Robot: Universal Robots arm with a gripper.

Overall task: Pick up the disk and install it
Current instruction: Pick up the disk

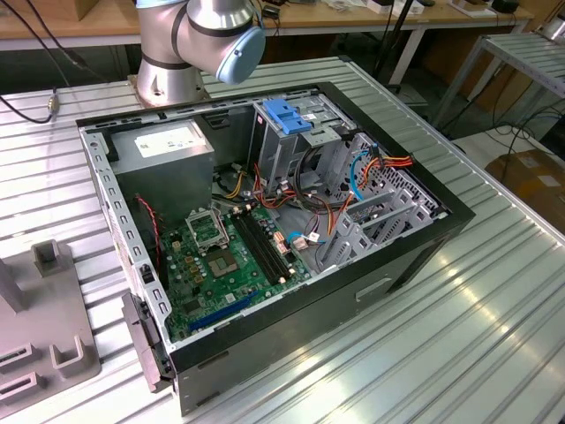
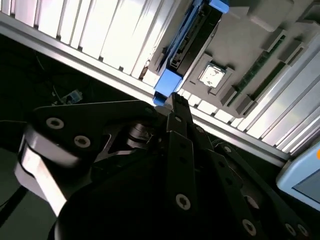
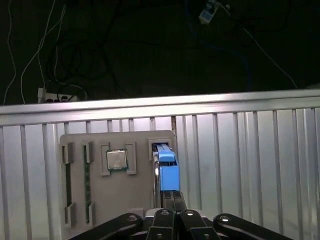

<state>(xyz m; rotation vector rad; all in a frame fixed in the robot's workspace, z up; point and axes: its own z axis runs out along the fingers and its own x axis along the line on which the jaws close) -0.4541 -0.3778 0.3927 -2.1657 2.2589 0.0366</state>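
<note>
This is a robotics lab or workshop. A robot arm [image 1: 212, 35] stands on a ribbed aluminium table [image 1: 494, 291] beside an opened computer [image 1: 265, 230]. Around them are wooden benches [image 1: 353, 18], loose cables [image 1: 51, 104] and a cardboard box [image 1: 534, 177].

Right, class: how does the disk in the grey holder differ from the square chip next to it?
The disk stands on edge in its slot; the chip lies flat in its recess. The disk has a bright blue frame; the chip is plain silver. The disk looks long and narrow, the chip small and square. Both sit in the grey holder, with the pincer nearest the disk.
</note>
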